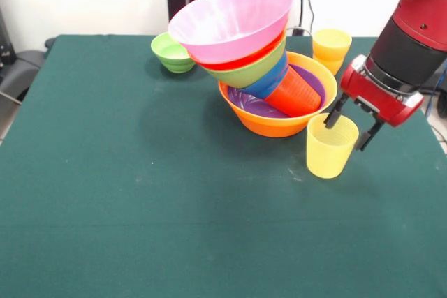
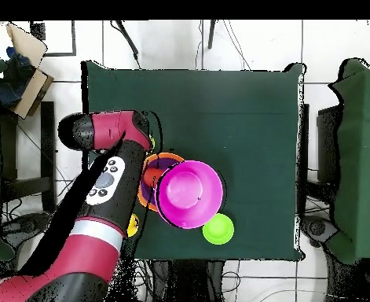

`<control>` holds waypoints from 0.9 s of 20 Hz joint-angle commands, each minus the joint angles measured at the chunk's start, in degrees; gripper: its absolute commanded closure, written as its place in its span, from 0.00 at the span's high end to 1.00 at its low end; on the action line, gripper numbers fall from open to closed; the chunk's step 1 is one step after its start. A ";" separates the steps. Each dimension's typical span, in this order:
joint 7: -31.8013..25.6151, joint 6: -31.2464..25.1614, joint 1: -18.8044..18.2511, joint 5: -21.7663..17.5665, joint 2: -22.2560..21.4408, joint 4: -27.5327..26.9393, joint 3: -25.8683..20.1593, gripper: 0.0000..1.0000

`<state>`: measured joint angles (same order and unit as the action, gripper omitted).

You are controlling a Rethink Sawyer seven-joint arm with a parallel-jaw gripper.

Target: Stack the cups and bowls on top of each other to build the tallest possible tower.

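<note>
The tower [image 1: 258,68] leans to the left: a large orange bowl [image 1: 279,125] holds a shallow purple bowl [image 1: 253,106], then a tipped red-orange cup [image 1: 293,94], blue, green and red-orange bowls and the large pink bowl [image 1: 230,22] on top. From overhead, the pink bowl [image 2: 190,193] covers most of it. A pale yellow cup [image 1: 330,148] stands upright just right of the orange bowl. My gripper [image 1: 351,125] is open over the cup's right rim, one finger [image 1: 335,112] at the cup's mouth, the other outside it. Another yellow cup [image 1: 331,47] stands behind.
A small green bowl [image 1: 172,52] sits apart at the back left of the tower, and shows overhead as a green bowl [image 2: 217,228] beside the pink one. The green table [image 1: 140,193] spreads wide in front. My arm [image 2: 101,181] hides the gripper overhead.
</note>
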<state>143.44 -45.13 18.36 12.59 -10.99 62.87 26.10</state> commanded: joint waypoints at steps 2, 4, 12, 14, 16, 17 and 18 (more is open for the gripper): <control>4.66 -5.78 -3.74 0.57 0.02 -2.90 -4.12 1.00; 6.16 -5.81 -3.72 1.35 2.02 -5.10 -4.43 1.00; 9.07 -6.50 -3.07 3.89 3.02 -5.87 -6.14 1.00; 8.00 -6.06 -3.58 5.10 2.54 -4.98 -8.13 1.00; 7.91 -6.75 -3.35 5.77 2.59 -5.10 -8.37 1.00; 8.54 -7.57 -2.96 6.15 2.71 -5.38 -8.05 1.00; 8.86 -8.07 -2.75 6.47 2.78 -5.46 -7.86 1.00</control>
<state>143.46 -47.20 15.66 17.10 -10.34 58.15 25.90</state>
